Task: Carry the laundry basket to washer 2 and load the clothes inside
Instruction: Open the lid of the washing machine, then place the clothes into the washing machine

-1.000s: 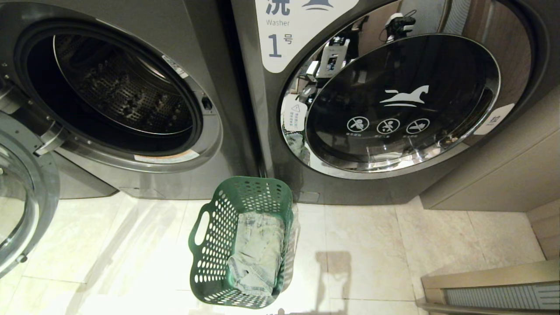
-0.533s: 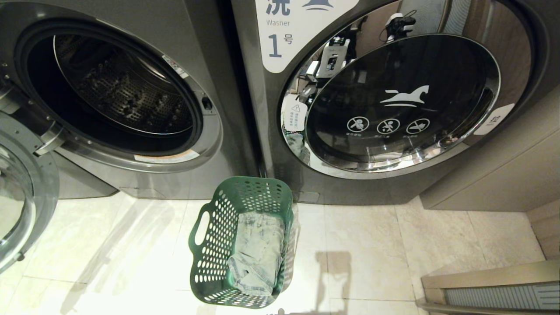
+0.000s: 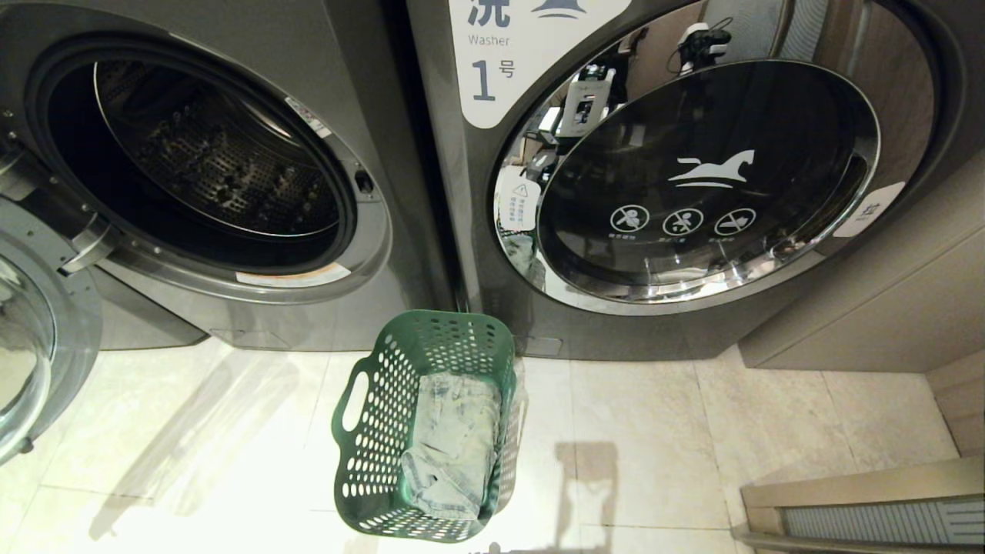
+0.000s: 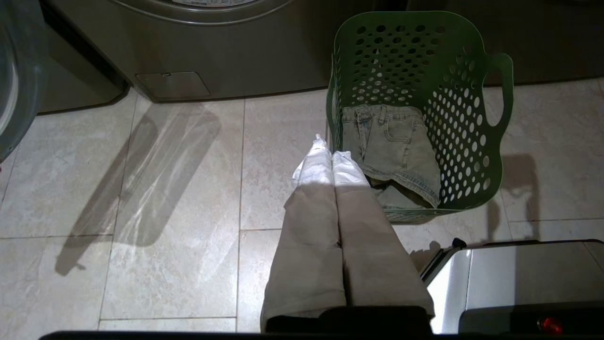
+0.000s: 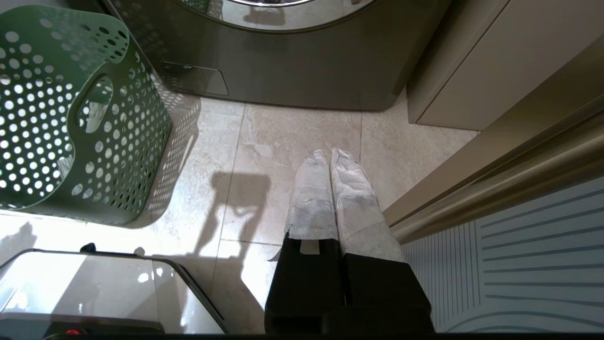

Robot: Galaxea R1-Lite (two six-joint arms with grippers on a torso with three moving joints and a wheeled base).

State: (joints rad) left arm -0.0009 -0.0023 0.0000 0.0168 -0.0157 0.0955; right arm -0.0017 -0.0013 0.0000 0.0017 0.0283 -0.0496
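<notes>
The laundry basket (image 3: pixel 375 431) stands on the floor (image 3: pixel 692 431), close against the foot of the machines, roughly in front of the gap between the two of them. The clothes (image 3: pixel 454 442), one folded piece of pale denim, lie at the bottom of it, leaning toward the basket's right wall.

The main risk, as I judge it, is loading the wrong machine. The open washer (image 3: pixel 208 154) on the left shows no number in these views, so I cannot tell whether it is number 2. The washer marked 1 (image 3: pixel 692 177) on the right is closed and is not the target. The basket walls are tall and the garment sits low, so a reach that comes in at a slant may catch the rim and tip or push the light basket. A pinch on only one fold may let the denim unfold and drag on the floor. The swung-out door (image 3: pixel 31 338) at the left edge stands in the space the left arm would cross, so a wide sweep could knock it.

Neither arm shows in the head view. The left hand (image 4: pixel 330 152) hangs back on my side of the basket, above it, its padded fingers (image 4: pixel 315 170) pressed together and holding nothing. The right hand (image 5: pixel 329 158) hangs over bare tile to the basket's right, well apart from it, fingers likewise together and empty.
</notes>
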